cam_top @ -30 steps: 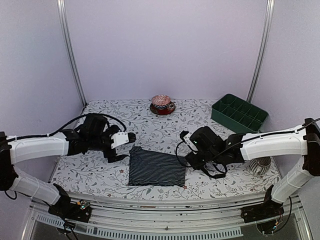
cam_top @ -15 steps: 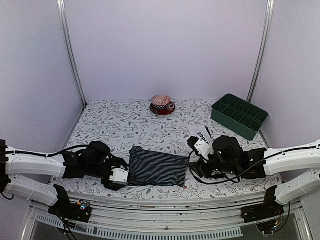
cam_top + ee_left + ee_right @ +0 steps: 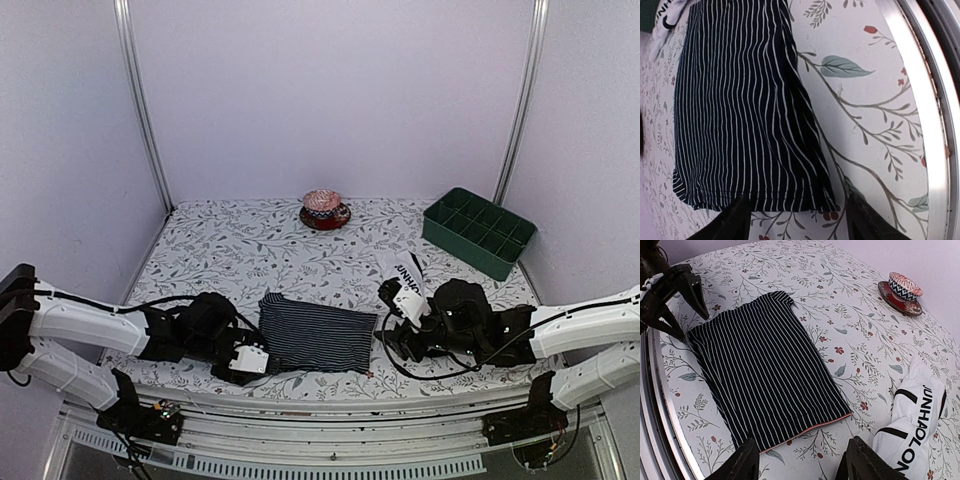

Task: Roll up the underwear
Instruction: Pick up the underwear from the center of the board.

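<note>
The black striped underwear (image 3: 315, 335) lies flat as a folded rectangle near the table's front edge. In the left wrist view its short edge (image 3: 745, 115) ends just ahead of my left gripper (image 3: 800, 220), which is open and low at the cloth's near-left corner (image 3: 250, 358), holding nothing. My right gripper (image 3: 395, 330) is open at the cloth's right edge. In the right wrist view its fingers hover short of the pink-trimmed hem (image 3: 799, 460) without gripping the striped cloth (image 3: 765, 375). The white underwear (image 3: 405, 268) with black lettering lies crumpled just beyond the right gripper (image 3: 912, 425).
A red patterned bowl on a saucer (image 3: 325, 210) stands at the back centre. A green compartment tray (image 3: 478, 232) sits at the back right. The metal front rail (image 3: 920, 100) runs close to the striped cloth's near side.
The left arm swung down from the cloth's far-left side to its near-left corner, and its jaws narrowed somewhat. The right arm shifted a little at the cloth's right edge, uncovering the white underwear.
</note>
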Available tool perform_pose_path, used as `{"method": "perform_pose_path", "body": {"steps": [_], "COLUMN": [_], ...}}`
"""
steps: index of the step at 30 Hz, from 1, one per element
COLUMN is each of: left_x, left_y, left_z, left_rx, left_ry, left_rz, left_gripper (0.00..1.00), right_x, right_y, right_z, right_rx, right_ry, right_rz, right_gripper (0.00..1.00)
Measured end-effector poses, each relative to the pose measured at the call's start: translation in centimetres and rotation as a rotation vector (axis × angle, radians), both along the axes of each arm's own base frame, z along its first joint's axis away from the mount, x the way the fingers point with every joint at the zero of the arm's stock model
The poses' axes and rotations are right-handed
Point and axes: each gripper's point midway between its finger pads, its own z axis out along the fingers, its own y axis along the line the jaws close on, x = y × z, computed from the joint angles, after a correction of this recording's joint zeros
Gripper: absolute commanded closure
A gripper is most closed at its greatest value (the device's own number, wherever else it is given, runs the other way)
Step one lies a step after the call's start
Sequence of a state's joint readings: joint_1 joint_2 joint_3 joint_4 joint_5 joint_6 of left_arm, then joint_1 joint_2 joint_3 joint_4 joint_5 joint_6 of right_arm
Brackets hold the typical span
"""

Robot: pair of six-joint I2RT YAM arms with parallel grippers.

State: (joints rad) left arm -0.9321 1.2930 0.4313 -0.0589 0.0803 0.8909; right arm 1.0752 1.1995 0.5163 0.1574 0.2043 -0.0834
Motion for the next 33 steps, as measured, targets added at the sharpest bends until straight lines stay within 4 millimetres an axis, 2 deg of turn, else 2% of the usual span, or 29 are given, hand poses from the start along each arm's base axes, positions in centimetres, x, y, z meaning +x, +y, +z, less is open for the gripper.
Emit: {"method": "perform_pose_path", "body": {"steps": [4,12,17,21,27,33], "left_x": [-0.3,0.0,0.6,0.7,0.7,1.2], "left_y": [-0.4,-0.8,-1.0,-0.7,-0.5,-0.9], "left_z": [-0.2,-0.7,-0.9,-1.1,-1.0,0.9], "left_rx": [0.003,0.013,0.016,0.026,0.033,-0.006], "left_ry": [0.0,-0.004,-0.014,-0.01,-0.002,-0.006], "left_rz": [-0.013,0.004,0.032,0.051,0.058,0.064], "left_gripper": [0.5,0.65,0.81,0.99,1.0,1.0], "right_x": [0.0,-0.2,-0.8,-2.1,-4.1,-6.1], "right_y": [0.0,0.3,1.0,2.2,3.9,6.4], "right_z": [-0.1,0.1,0.0,-0.1,-1.9,-6.1], "right_rx": [-0.004,0.003,0.004,0.0,-0.046,-0.216], "right_ry": [-0.002,-0.006,-0.01,-0.038,-0.099,-0.193], "right_rz": [0.002,0.021,0.069,0.138,0.255,0.381], "right_gripper": [0.39,0.38,0.32,0.24,0.16,0.13]}}
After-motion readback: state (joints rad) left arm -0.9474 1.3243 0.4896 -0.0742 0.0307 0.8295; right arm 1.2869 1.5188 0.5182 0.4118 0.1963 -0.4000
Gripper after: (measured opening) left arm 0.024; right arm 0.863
